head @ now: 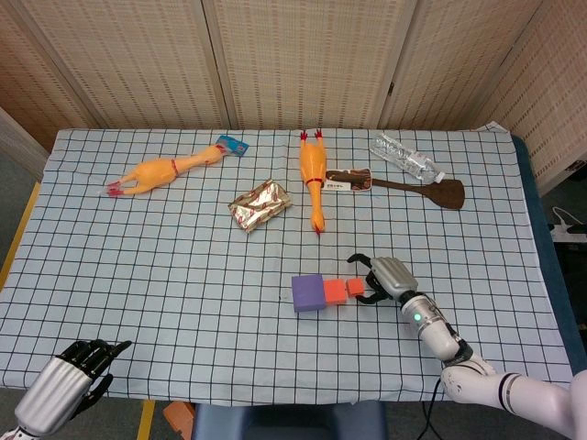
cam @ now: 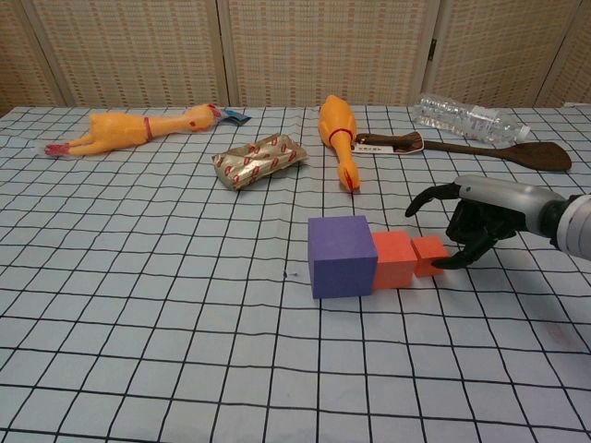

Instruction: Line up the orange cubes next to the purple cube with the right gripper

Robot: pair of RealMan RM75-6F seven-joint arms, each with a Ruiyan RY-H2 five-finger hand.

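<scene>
A purple cube (cam: 342, 256) (head: 307, 292) stands on the checked tablecloth right of centre. A larger orange cube (cam: 394, 259) (head: 335, 291) touches its right face, and a small orange cube (cam: 428, 256) (head: 355, 287) sits against that one, so the three form a row. My right hand (cam: 478, 220) (head: 388, 276) hovers just right of the small cube with its fingers spread and nothing in it; one fingertip (cam: 447, 263) lies close beside the cube's lower right edge. My left hand (head: 77, 367) hovers at the table's near left corner, fingers apart and empty.
At the back of the table lie two rubber chickens (cam: 138, 129) (cam: 340, 131), a foil packet (cam: 259, 159), a plastic bottle (cam: 466, 119) and a dark wooden spatula (cam: 499, 149). The cloth's front edge (head: 275, 401) runs well below the cubes.
</scene>
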